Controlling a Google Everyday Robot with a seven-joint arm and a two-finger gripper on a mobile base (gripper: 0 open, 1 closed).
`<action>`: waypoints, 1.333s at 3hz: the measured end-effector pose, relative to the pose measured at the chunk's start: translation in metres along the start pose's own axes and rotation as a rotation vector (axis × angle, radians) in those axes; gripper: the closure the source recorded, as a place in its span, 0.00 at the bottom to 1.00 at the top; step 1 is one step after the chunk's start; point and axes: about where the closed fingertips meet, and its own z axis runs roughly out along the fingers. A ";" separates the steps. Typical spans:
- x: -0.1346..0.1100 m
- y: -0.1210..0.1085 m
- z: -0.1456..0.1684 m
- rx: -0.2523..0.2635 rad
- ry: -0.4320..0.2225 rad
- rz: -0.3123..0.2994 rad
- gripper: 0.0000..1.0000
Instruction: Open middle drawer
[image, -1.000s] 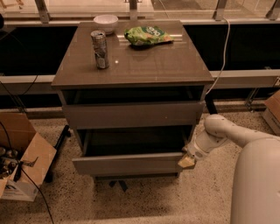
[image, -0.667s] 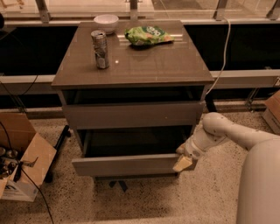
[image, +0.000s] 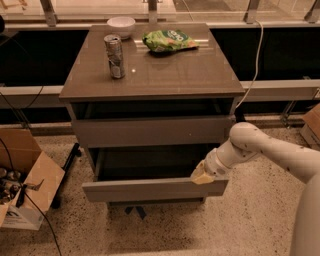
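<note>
Middle drawer (image: 150, 190) sits pulled out of the table (image: 165, 75), below the upper drawer front (image: 152, 131). The arm (image: 265, 147) comes in from the right and angles down, with the end effector (image: 202, 175) at the drawer's top right edge. Honestly can't tell if it's wide, narrow or clamped on. The drawer's inside is too dark to read. Its front is plain taupe-grey with no handle.

taupe-grey middle drawer (image: 150, 190) pulled partly out, seemingly level, hand (image: 201, 176) at its front's right end
</note>
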 end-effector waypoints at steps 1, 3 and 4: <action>-0.035 0.003 -0.015 0.033 -0.071 -0.106 0.94; -0.026 -0.002 -0.003 0.026 -0.053 -0.088 0.47; -0.014 -0.016 0.008 0.049 -0.040 -0.069 0.24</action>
